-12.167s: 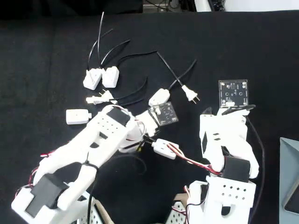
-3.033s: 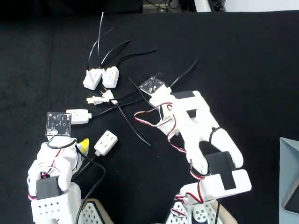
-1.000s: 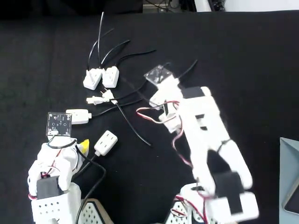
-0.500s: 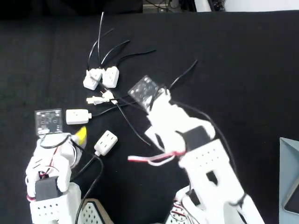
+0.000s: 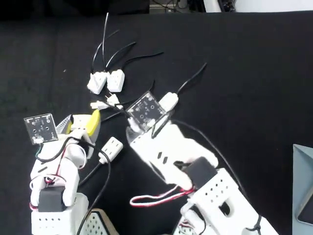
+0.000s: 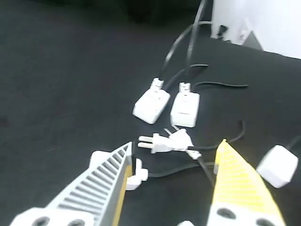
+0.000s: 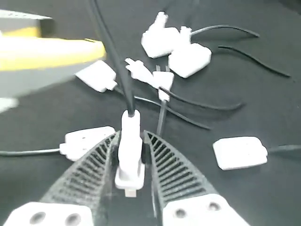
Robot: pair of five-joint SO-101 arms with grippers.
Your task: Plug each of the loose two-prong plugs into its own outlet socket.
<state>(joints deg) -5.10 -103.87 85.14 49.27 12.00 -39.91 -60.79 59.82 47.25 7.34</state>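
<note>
A black desk point(image 5: 254, 73) carries everything — a grey object point(image 5: 304, 186) sits at one edge.

You have no lettering, number or sign here that can be read: the white plug point(image 7: 130, 155), the white sockets point(image 5: 116, 81) and the square boards point(image 5: 145, 110) show nothing legible

A matt black tablecloth point(image 5: 254, 73) lies under everything. The sockets point(image 5: 116, 81) and the plug point(image 7: 130, 155) are smooth white plastic with a faint sheen, on slick, rubbery-looking black cords point(image 5: 190, 78). The left gripper point(image 6: 175, 145) has ribbed plastic fingers point(image 6: 235, 181), one grey and one yellow, and the arms point(image 5: 166, 152) are smooth white plastic.
</note>
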